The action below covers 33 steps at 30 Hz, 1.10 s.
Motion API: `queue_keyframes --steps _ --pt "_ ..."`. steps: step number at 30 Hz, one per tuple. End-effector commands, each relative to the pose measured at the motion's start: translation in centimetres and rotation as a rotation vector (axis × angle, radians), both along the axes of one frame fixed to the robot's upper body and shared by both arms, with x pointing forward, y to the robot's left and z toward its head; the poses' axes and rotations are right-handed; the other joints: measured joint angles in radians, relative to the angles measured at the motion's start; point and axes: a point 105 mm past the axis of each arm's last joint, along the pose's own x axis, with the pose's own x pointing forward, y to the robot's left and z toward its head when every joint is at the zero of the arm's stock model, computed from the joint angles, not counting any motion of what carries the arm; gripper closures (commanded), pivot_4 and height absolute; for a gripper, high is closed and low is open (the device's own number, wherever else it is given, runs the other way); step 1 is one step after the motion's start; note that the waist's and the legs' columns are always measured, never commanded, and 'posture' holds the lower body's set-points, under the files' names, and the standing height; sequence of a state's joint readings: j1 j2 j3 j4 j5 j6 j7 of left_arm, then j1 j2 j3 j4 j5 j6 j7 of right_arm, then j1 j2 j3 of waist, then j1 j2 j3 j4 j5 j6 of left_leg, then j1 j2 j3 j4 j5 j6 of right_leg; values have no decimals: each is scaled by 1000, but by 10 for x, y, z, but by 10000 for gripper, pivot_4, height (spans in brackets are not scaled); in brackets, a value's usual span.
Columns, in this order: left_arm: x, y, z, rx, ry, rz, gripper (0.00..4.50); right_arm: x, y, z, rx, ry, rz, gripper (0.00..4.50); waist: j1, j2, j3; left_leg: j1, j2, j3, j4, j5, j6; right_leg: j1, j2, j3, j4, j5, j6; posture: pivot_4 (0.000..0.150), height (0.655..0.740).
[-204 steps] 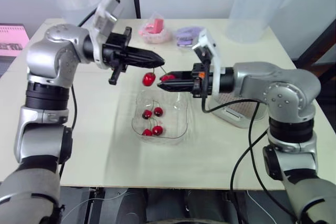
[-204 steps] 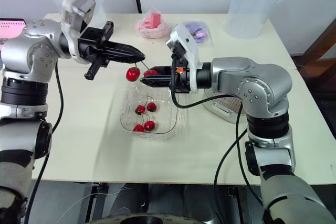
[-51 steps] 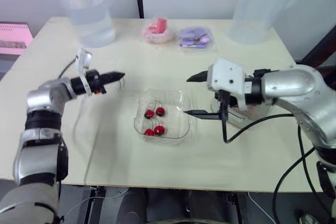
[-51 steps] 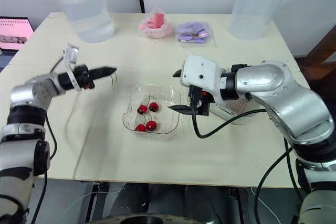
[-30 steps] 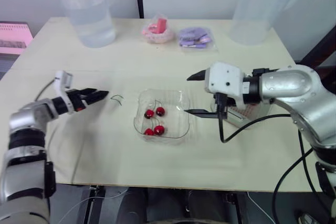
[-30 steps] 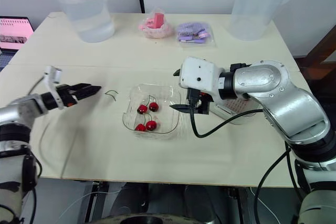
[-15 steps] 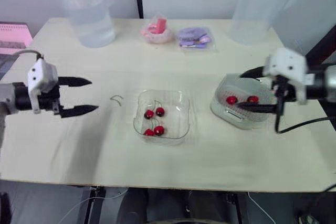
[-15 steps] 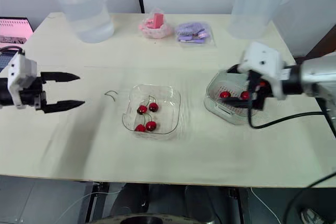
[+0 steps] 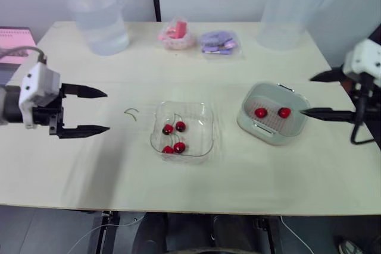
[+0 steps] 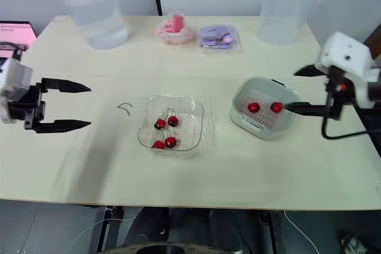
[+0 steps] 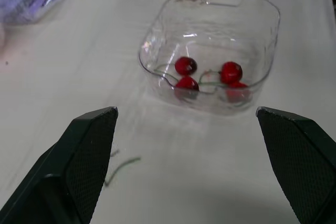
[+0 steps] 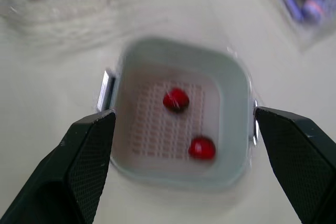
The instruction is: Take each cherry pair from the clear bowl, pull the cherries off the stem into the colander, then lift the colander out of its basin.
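First, black two-fingered left gripper (image 9: pixel 106 111): fingers spread wide with nothing between them; it hovers at 9 o'clock from the bowl, well apart from it.
thin green bare stem (image 9: pixel 131 113): lies curled on the cream table (image 9: pixel 89 165), between the left gripper and the bowl, at about 9 o'clock of the bowl.
clear bowl of thin moulded plastic (image 9: pixel 205 129): sits mid-table; probably light and liable to skid if nudged.
red cherry pairs (image 9: pixel 180 126): two pairs, four glossy round fruits joined by green stems, lie toward the bowl's 7 o'clock side; one pair is nearer 12, the other (image 9: pixel 178 146) nearer 6.
handling of pairs: likely light, smooth-skinned, slippery and easily bruised, with thin, bendy stems. The best hold is probably the stem fork in one gripper and a single cherry, gently, in the other.
white perforated colander (image 9: pixel 274 124): sits inside the pale grey basin (image 9: pixel 253 134), at 3 o'clock from the bowl; two loose red cherries (image 9: pixel 261 112) lie side by side on its floor.
handling of colander: looks like stiff, light plastic; the rim or a side tab seems the place to pinch.
black two-fingered right gripper (image 9: pixel 306 95): fingers parted and empty; it is at 3 o'clock of the colander, near the basin's edge.
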State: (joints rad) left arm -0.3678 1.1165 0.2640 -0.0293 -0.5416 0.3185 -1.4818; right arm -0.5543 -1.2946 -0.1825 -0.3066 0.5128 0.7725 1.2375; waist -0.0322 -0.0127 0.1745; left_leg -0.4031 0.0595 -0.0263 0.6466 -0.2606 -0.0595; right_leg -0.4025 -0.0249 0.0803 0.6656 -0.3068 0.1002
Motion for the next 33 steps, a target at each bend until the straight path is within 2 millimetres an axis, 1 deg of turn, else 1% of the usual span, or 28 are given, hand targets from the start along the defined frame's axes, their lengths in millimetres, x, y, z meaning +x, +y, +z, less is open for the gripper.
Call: queue_keyframes --steps 1,3,5,6,9,11,12,14,16,18,22,27,33 --pt "2 -1 7 1 -33 -12 541 -6 48 5 59 47 135 0 -8 0 0 0 0 0 0 0 0 0 0 0 0 0 0 1500 7367" --pt "5 -3 9 -4 -46 -17 541 -4 80 4 95 104 187 0 -12 0 0 -1 0 0 0 0 0 0 0 0 0 0 0 1500 7367" --pt "7 -6 11 -6 -56 -25 541 -1 107 -4 93 201 195 0 -15 0 0 -1 0 0 0 0 0 -2 0 0 1 0 0 1500 7367" --pt "7 -7 11 -5 -57 -31 541 -2 117 -7 85 250 194 0 -13 0 0 -2 0 0 0 0 0 -3 0 0 1 0 0 1500 7367" --pt "5 -10 12 0 -54 -54 541 0 137 -18 46 399 133 0 -8 0 0 -5 0 -1 0 0 0 -5 0 0 2 0 -1 1500 7367" --pt "6 -10 12 0 -57 -60 541 0 150 -25 14 460 125 0 -6 0 0 -6 0 -1 0 0 0 -6 0 -1 1 0 -1 1500 7367" --pt "6 -11 12 0 -58 -61 541 -1 154 -27 1 476 130 0 -4 -1 0 -6 0 -1 0 0 0 -6 0 -1 1 0 -1 1500 7367" --pt "7 -13 10 -1 -60 -66 541 6 167 -36 -21 501 113 0 -4 -1 0 -6 0 -1 0 0 1 -6 0 -1 0 0 -1 1500 7367" --pt "7 -15 7 -4 -63 -72 541 14 181 -51 -52 514 84 0 -10 -1 -1 -6 0 -1 1 0 1 -6 0 -1 1 1 0 1500 7367" --pt "8 -17 6 -5 -65 -75 541 21 187 -62 -76 510 43 0 -12 -1 -1 -5 0 -2 1 0 1 -5 0 -1 2 1 -1 1500 7367" --pt "7 -20 5 -10 -70 -79 0 31 192 -84 -116 497 -37 12350 -12 -1 -1 -5 0 -2 1 0 1 -6 1 -1 3 1 -1 1500 7367" --pt "5 -22 3 -9 -77 -77 0 46 199 -95 -114 474 -132 12350 -13 -1 -1 -6 0 -2 1 0 1 -6 1 -1 3 1 -1 1500 7367" --pt "4 -23 2 -11 -82 -67 0 52 208 -108 -120 482 -186 12350 -14 -1 -1 -5 0 -3 1 0 1 -6 1 -2 4 1 -1 1500 7367"
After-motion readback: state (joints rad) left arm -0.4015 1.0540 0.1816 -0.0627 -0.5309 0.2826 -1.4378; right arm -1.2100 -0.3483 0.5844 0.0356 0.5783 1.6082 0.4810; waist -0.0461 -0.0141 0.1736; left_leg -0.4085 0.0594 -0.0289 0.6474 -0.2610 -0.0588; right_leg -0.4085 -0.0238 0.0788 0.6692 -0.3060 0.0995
